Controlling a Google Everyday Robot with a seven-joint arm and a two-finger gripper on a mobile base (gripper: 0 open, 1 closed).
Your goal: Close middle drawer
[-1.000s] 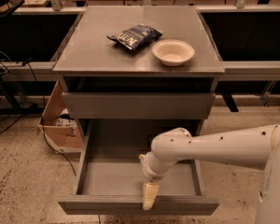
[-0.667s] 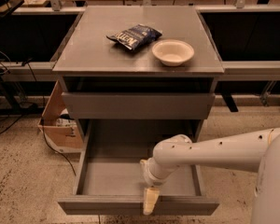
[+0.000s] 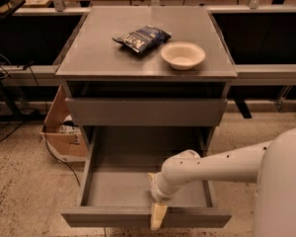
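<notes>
The pincer (image 3: 158, 217) was observed at the near edge of the scene, pointing downward across the top edge of the front panel of the middle drawer (image 3: 103, 217), a little right of the panel's centre. The pincer was wide open, and it was not seen holding any item. Contact between pincer and panel could not be confirmed; the tip overlapped the panel's outer face.

The white arm (image 3: 212, 164) ran from the pincer up and to the right, passing over the right half of the drawer's interior, to the robot body (image 3: 283, 186) at the near right.

The middle drawer stood pulled well out toward the near side, its shallow tray exposed. It was the lowest open unit of the cabinet, directly beneath the pincer and arm.

Above and farther back, the grey drawer with the taller front panel (image 3: 145, 111) sat slightly forward of the cabinet frame.

On the tabletop (image 3: 98, 53) lay a dark chip bag (image 3: 142, 38) and, just right of it, a pale bowl (image 3: 183, 55), upright.

A cardboard box (image 3: 64, 137) stood on the floor (image 3: 24, 181) to the left of the cabinet.
</notes>
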